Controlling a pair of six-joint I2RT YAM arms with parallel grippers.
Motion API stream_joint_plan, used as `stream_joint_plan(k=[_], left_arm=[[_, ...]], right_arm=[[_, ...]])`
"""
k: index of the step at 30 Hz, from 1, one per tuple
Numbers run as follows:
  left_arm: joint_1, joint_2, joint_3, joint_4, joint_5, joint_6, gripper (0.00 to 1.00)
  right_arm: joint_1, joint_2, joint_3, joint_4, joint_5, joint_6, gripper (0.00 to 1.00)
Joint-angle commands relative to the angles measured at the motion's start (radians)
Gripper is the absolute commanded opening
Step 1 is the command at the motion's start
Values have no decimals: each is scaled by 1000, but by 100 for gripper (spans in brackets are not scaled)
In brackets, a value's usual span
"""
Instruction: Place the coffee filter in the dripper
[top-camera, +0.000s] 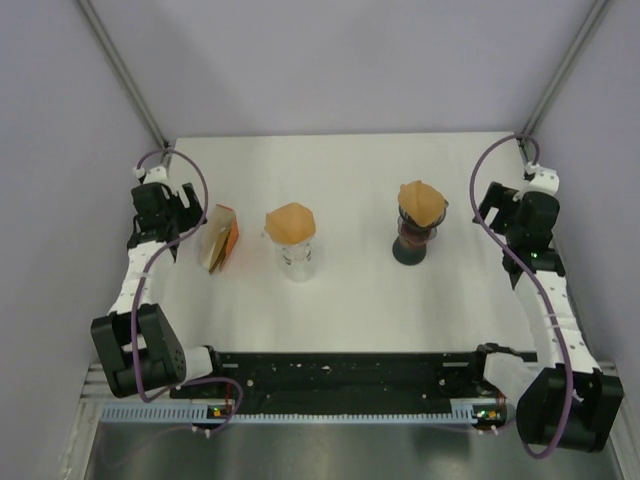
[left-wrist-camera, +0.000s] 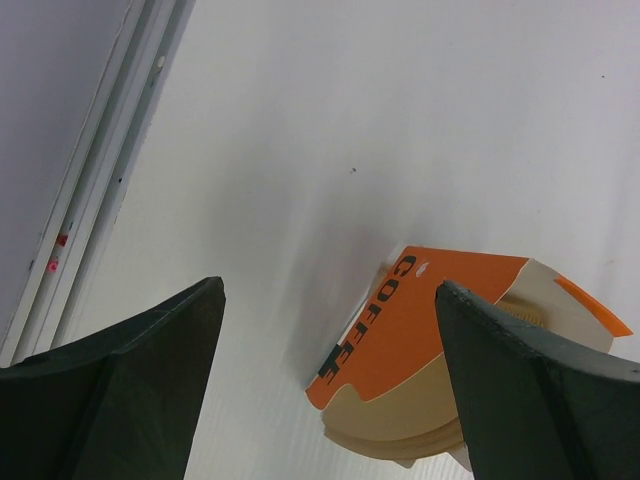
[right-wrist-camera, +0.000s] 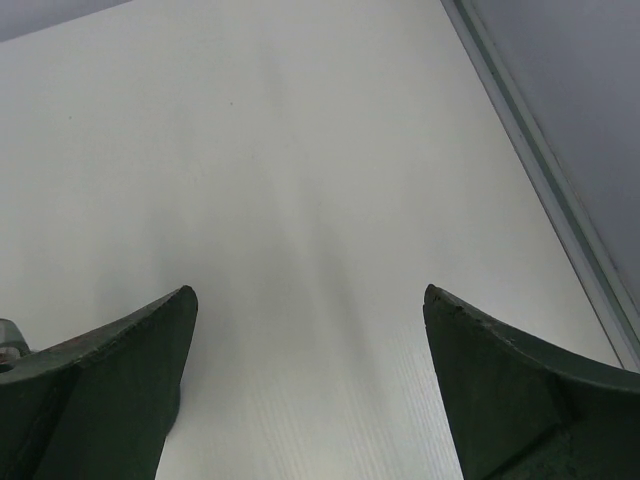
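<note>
Table (top-camera: 350, 300): white, flat, enclosed by pale walls; carries every item listed below.
Left arm (top-camera: 140, 270): white and black, reaching along the table's left edge towards the far side.
Right arm (top-camera: 545, 290): same build, reaching along the right edge.
Left gripper (left-wrist-camera: 330, 288): dark fingers spread wide with nothing between them. It sits just beside the filter pack; contact cannot be told.
Right gripper (right-wrist-camera: 309, 292): dark fingers spread fully, holding nothing, with bare table beneath. It is near the dark dripper but apart from it.
Dark dripper on a round dark base (top-camera: 413, 240): upright, right of centre.
Clear glass dripper (top-camera: 296, 262): upright, left of centre, well apart from the dark one.
Pack of beige paper filters in an orange card sleeve (left-wrist-camera: 400, 330): lies at the left, between the left gripper and the clear dripper. Black lettering on the sleeve reads "COFFEE".
Brown paper coffee filter (top-camera: 421, 202): seated in the top of the dark dripper.
Second brown paper filter (top-camera: 290, 222): seated in the top of the clear dripper.
</note>
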Motion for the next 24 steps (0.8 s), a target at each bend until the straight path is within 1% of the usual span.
stream_joint_plan(k=[1, 3, 8, 11, 12, 13, 18, 24], left_arm=[[4, -12, -22, 144, -1, -11, 92], [4, 0, -31, 147, -7, -10, 92], [4, 28, -57, 153, 10, -26, 93], [4, 39, -71, 153, 42, -30, 92], [4, 40, -76, 152, 44, -30, 92], [4, 42, -79, 184, 45, -30, 92], [4, 54, -87, 195, 27, -31, 92], [4, 54, -114, 230, 56, -31, 93]], right_arm=[[-13, -80, -97, 201, 42, -20, 95], [-13, -112, -143, 252, 44, -13, 95], [-13, -126, -228, 362, 6, 16, 95], [-13, -120, -260, 392, 7, 27, 95], [-13, -118, -266, 401, 7, 29, 95], [-13, -118, -274, 410, 7, 30, 95], [-13, -101, -285, 427, 1, 38, 95], [-13, -86, -296, 447, -16, 39, 95]])
